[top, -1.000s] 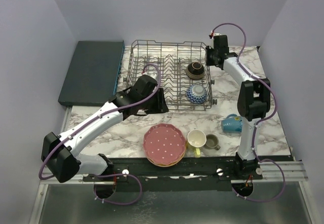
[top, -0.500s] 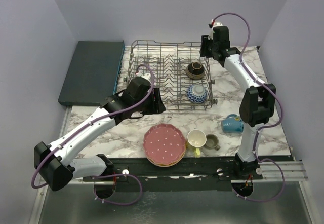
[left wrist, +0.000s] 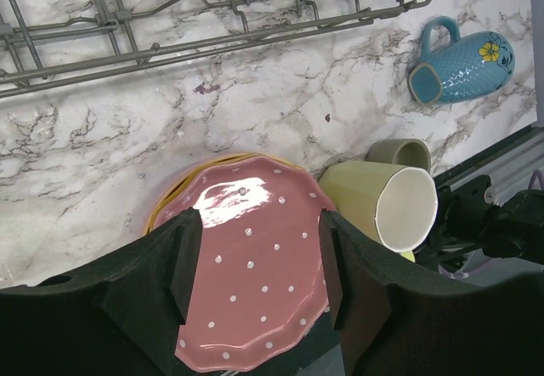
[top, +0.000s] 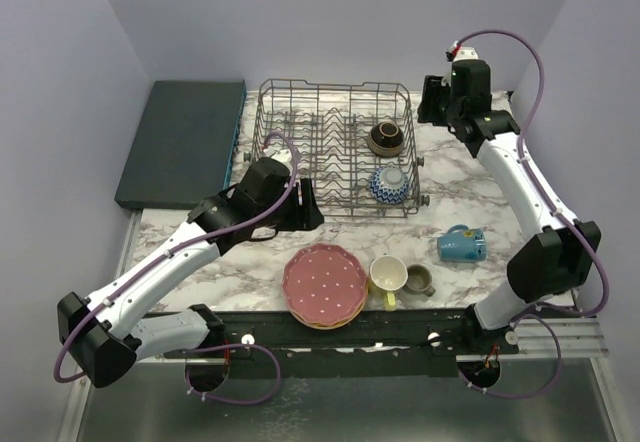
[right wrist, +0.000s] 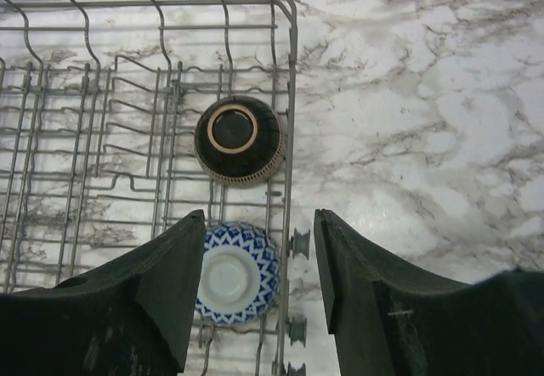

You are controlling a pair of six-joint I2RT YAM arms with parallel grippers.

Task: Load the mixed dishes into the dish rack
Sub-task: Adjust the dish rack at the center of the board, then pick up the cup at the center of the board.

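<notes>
Right gripper [right wrist: 257, 219] open, empty, now drawn back to 1 o'clock of rack [top: 330, 84], brown bowl [right wrist: 238, 140] loaded; left gripper [left wrist: 259, 223] open over pink plate [left wrist: 246, 265].

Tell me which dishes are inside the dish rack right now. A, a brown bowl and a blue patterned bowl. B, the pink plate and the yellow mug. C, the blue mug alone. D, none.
A: the brown bowl and the blue patterned bowl sit upside down in the right end of the dish rack; the pink plate, yellow mug and blue mug are outside it.
</notes>
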